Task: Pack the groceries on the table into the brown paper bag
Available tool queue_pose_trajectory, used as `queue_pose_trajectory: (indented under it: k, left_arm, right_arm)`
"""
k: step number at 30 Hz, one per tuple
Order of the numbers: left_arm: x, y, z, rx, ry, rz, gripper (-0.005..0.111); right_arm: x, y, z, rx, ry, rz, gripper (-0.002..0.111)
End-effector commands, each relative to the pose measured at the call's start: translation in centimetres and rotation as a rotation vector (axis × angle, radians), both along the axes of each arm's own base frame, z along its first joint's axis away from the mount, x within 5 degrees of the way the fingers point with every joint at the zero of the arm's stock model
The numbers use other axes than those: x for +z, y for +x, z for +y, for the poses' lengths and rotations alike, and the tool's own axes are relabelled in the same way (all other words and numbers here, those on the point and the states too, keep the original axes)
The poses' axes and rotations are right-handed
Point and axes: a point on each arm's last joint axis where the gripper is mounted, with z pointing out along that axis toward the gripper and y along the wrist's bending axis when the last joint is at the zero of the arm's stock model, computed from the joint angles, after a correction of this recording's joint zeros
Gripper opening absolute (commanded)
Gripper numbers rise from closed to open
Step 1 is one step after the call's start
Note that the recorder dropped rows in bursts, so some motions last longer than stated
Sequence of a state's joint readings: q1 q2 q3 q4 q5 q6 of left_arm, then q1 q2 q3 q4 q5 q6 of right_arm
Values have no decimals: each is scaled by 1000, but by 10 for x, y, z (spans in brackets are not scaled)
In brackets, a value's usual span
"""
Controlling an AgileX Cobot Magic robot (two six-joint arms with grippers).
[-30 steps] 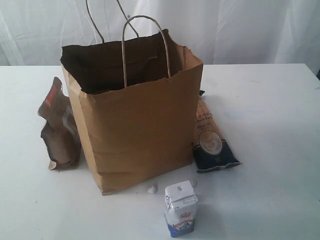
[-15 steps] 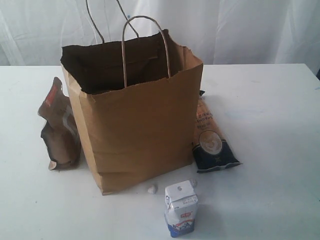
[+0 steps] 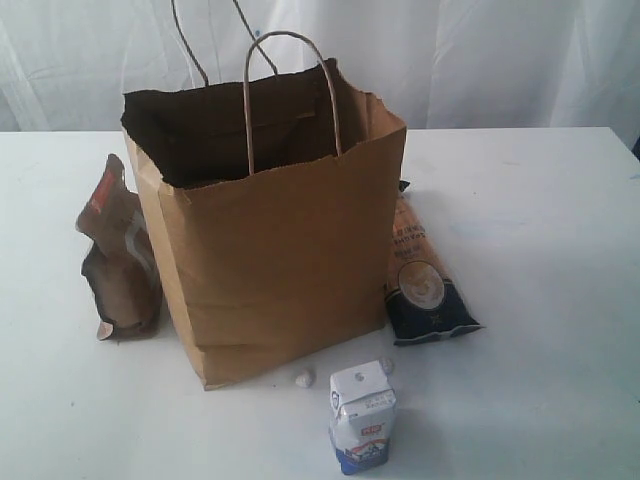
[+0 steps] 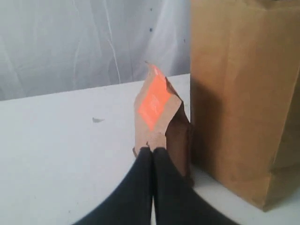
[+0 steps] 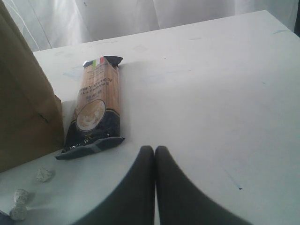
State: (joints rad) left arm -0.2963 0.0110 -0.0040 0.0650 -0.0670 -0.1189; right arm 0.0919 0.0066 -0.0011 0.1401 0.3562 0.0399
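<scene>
Currently both jaws are shut, empty. Just ahead of the left jaws, a dark-brown pouch [image 4: 161, 117] stands beside the brown paper bag [image 4: 243, 93]; probably soft and light, best pinched at its folded top. Ahead of the right jaws lies a long orange-navy packet [image 5: 93, 110].

Bright, flat, diffuse light; white counter [image 3: 540, 250] nearly blown out. Faint soft shadows right beside brown paper bag [image 3: 290, 270], its inside dark. Wrist views soft; left claw [image 4: 152, 151], right claw [image 5: 154, 149] blurry.
</scene>
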Motion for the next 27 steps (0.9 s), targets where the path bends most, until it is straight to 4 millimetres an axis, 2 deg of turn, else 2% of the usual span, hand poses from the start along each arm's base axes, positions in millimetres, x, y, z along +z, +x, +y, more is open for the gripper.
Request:
queue_pose_trajectory:
  k: [1, 27]
  left_arm:
    - [-9, -2, 0, -5, 41, 80, 0]
    - [-10, -2, 0, -8, 61, 85, 0]
  right_arm:
    - [1, 0, 0, -4, -2, -18, 0]
    - [1, 0, 0, -4, -2, -18, 0]
